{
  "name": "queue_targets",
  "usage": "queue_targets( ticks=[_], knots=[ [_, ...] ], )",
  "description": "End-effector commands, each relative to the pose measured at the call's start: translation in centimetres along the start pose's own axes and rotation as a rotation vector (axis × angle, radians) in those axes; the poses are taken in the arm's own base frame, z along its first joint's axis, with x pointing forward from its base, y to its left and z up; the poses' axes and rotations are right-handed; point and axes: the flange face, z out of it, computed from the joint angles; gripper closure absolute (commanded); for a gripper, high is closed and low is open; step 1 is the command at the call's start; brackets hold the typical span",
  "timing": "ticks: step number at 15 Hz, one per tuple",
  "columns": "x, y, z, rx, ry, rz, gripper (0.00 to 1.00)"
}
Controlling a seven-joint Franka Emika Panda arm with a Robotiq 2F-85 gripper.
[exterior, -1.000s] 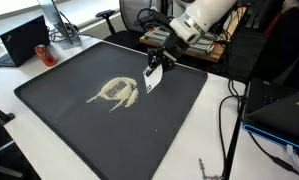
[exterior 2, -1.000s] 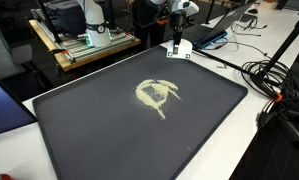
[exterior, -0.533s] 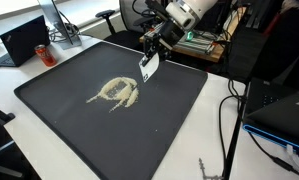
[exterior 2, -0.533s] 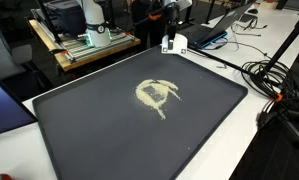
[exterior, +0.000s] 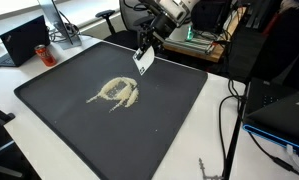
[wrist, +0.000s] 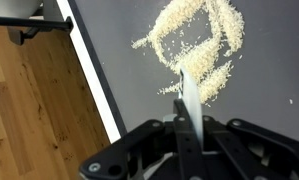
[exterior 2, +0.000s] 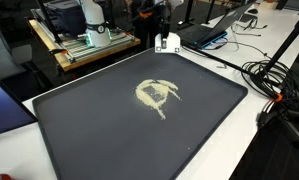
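Note:
My gripper (exterior: 146, 50) (exterior 2: 166, 33) hangs above the far edge of a large black mat (exterior: 79, 130) (exterior 2: 119, 140), shut on a thin white flat card (exterior: 143, 63) (exterior 2: 167, 43). In the wrist view the card (wrist: 189, 95) sticks out edge-on from between the closed fingers of the gripper (wrist: 189, 135). A ring-shaped pile of pale grains (exterior: 117, 92) (exterior 2: 157, 95) (wrist: 199, 45) lies near the mat's middle, ahead of the card and apart from it. The card's edge looks lifted off the mat.
The mat lies on a white table (wrist: 89, 75), with wooden floor (wrist: 34, 110) past its edge. A black laptop (exterior: 24, 40) stands at one corner, cables (exterior: 229, 110) (exterior 2: 264, 75) trail along a side, and a wooden cart (exterior 2: 84, 45) stands behind.
The gripper has carried the white card up and away from the mat's inner area toward its far edge. The grain pile has not changed.

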Motion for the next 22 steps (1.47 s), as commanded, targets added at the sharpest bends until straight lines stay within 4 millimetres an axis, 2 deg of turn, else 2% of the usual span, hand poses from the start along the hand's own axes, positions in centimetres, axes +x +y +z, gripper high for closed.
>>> queue_targets(
  ticks=[1, 5, 10, 17, 22],
  knots=[
    [-2.6, 0.1, -1.0, -0.002, 0.013, -0.074, 0.99],
    [-4.4, 0.2, -1.4, 0.004, 0.009, -0.107, 0.99],
    [-6.7, 2.1, -1.2, 0.036, 0.022, -0.029, 0.99],
    [-9.5, 5.4, 0.5, 0.204, -0.001, 0.193, 0.99],
    [-9.8, 7.3, 0.5, 0.351, -0.001, 0.363, 0.99]
  ],
)
